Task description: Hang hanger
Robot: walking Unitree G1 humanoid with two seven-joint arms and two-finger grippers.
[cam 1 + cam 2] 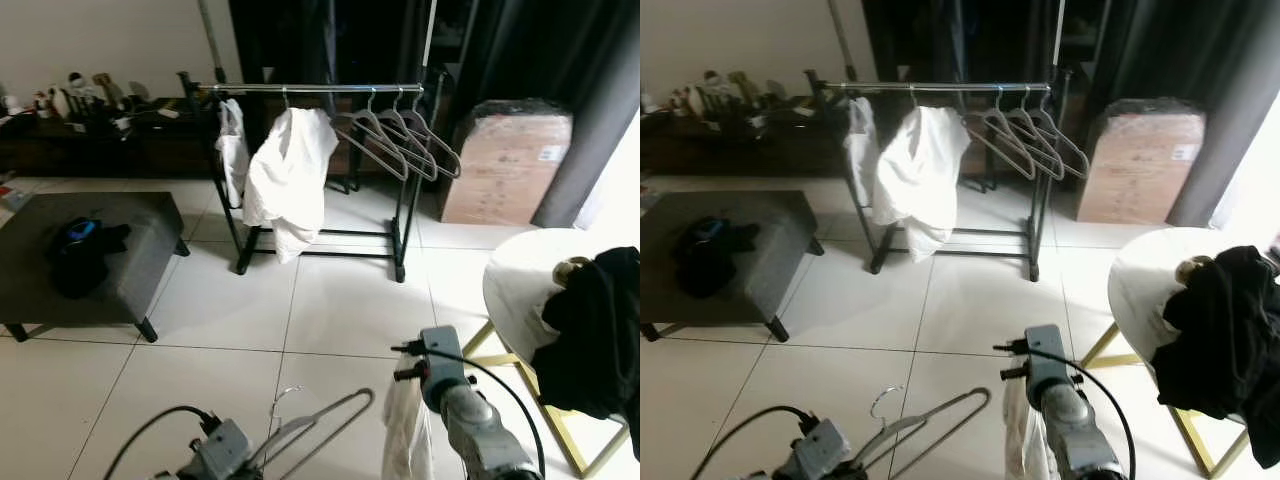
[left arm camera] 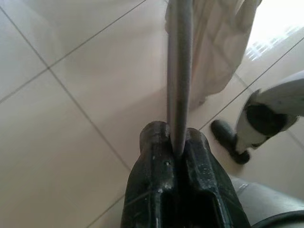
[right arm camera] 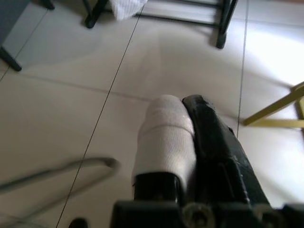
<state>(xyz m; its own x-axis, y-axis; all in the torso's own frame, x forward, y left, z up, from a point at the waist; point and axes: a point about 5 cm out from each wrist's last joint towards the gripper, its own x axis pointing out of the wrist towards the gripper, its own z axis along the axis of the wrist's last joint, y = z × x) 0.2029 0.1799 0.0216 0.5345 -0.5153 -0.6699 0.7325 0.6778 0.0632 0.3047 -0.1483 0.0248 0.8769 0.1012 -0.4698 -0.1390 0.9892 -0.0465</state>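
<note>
White tiled floor (image 1: 330,300), left gripper (image 2: 176,147) pinching grey hanger (image 1: 320,420), right gripper (image 3: 187,118) clamped on pale cloth (image 1: 405,430).

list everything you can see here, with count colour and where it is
clothes rack: one, black frame with silver rail, straight ahead on the tiled floor
white shirt: one, hung on the rail left of middle
second pale garment: one, at the rail's left end
empty hangers: three, grey, on the rail's right part
low table: one, dark grey, on the left
dark clothes: one bundle, black with a blue bit, on the low table
cardboard box: one, brown, right of the rack
round table: one, white top with gold legs, on the right
black garment: one, heaped on the round table
sideboard: one, dark, cluttered, back left
left tool: shut on a grey hanger
right tool: shut on a white cloth
</note>
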